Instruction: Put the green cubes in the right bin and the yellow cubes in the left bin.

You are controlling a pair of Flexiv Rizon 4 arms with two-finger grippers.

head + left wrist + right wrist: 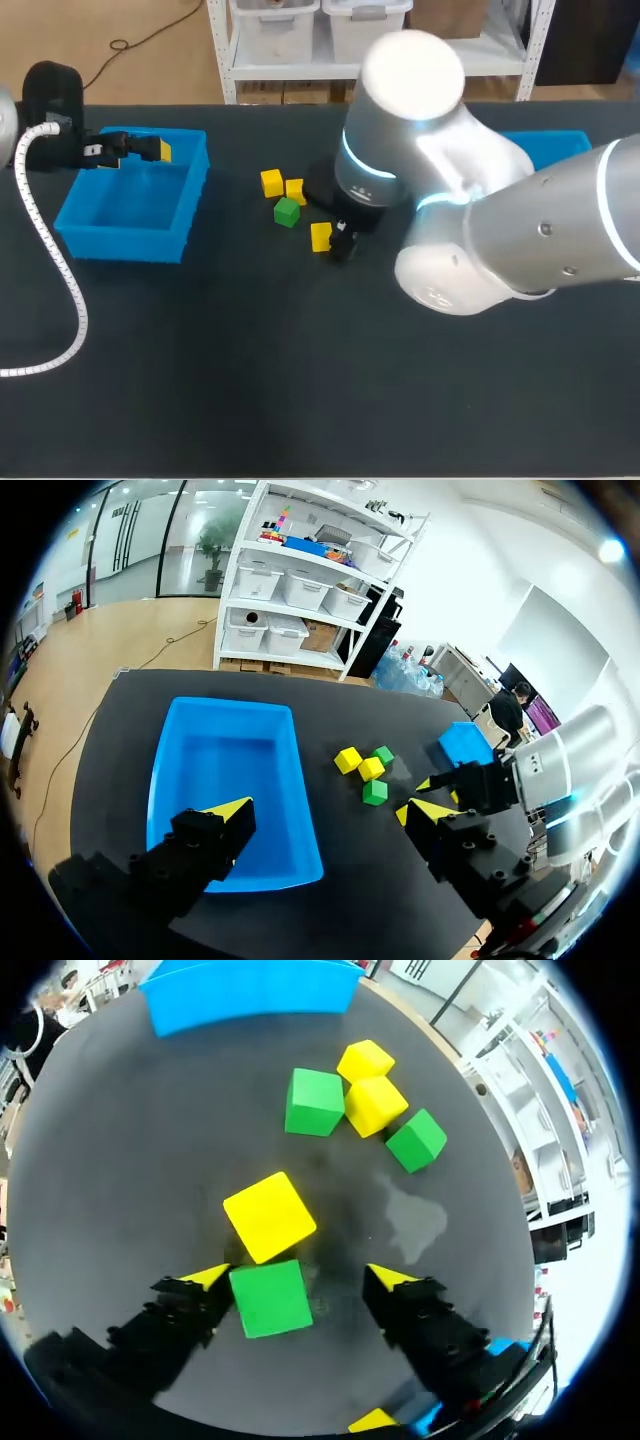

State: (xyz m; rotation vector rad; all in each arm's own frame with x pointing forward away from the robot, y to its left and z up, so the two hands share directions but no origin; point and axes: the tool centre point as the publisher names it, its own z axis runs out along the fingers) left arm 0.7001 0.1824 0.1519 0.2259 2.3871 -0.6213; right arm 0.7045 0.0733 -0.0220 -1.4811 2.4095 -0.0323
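Near the middle of the worktop, the right gripper is down close to the surface with its fingers spread wide. The nearest green cube sits between them. It lies close against one finger with a clear gap to the other, so it is not gripped. In the head view the right arm hides this cube, and only the dark end of the right gripper shows.

Just ahead of the fingers, nearly touching that cube, is the nearest yellow cube. Further toward the left edge is a tight cluster. It holds a second green cube, two yellow cubes pressed together, and on their far side a third green cube.

The left bin stands near the left edge of the worktop, well apart from the cubes, and no cubes show in it. The left gripper hangs above the bin's far end, its fingers set wide with nothing between them.

The right bin sits toward the far right corner. The right arm hides most of it, so I cannot tell what it holds.
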